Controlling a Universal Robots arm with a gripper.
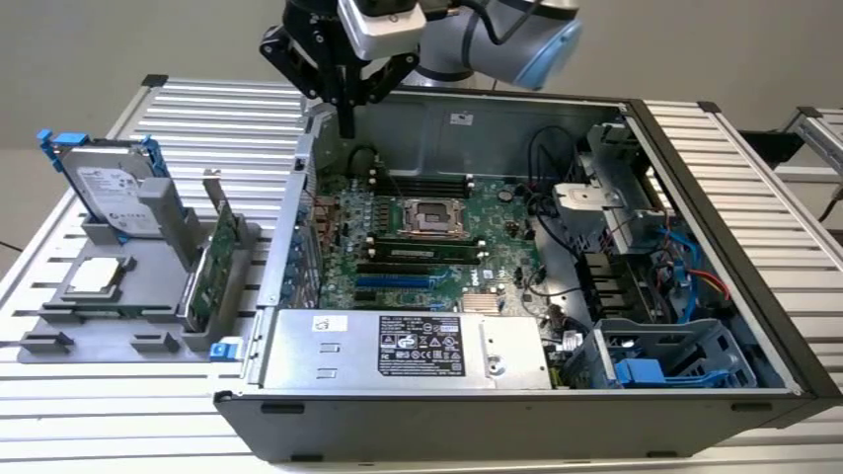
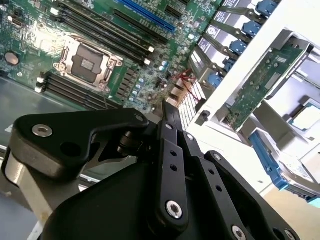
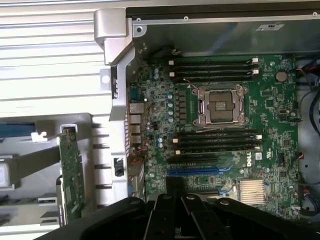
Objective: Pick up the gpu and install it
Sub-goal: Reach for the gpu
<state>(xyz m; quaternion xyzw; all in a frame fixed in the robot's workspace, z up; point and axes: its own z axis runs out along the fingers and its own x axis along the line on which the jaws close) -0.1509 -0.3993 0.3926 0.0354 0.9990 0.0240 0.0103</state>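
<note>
Gripper (image 2: pixel 167 107): black fingers together, holding nothing. In the exterior view it hangs over the far wall of the case, well apart from the gpu.

Table (image 1: pixel 211 118): slatted aluminium, and it carries everything else.

Computer case (image 1: pixel 527 410): lies open on its side. The motherboard (image 1: pixel 395 247) is exposed, its CPU socket (image 1: pixel 432 217) is empty, and a blue expansion slot (image 3: pixel 200 171) is unoccupied.

Grey holder (image 1: pixel 132 321): sits beside the case at the exterior view's left. A hard drive (image 1: pixel 113 193) in a blue frame stands in it, and a small silver CPU chip (image 1: pixel 99 276) lies flat in it.

Gpu (image 1: pixel 213 265): stands on edge in the slot of the holder nearest the case, green board face visible, not yet picked up. The first wrist view shows it as a narrow upright strip.

Handling, as a judgement:
- The card looks light, thin and stiff, but fragile.
- Small components and solder points cover the board face.
- The contact edge should not be pinched.
- The best hold appears to be across the thickness at the free upper edge, near mid-length, so it lifts straight from the slot without tilting.
- A light, even squeeze should suffice, since flat faces may slip under a loose hold.
</note>
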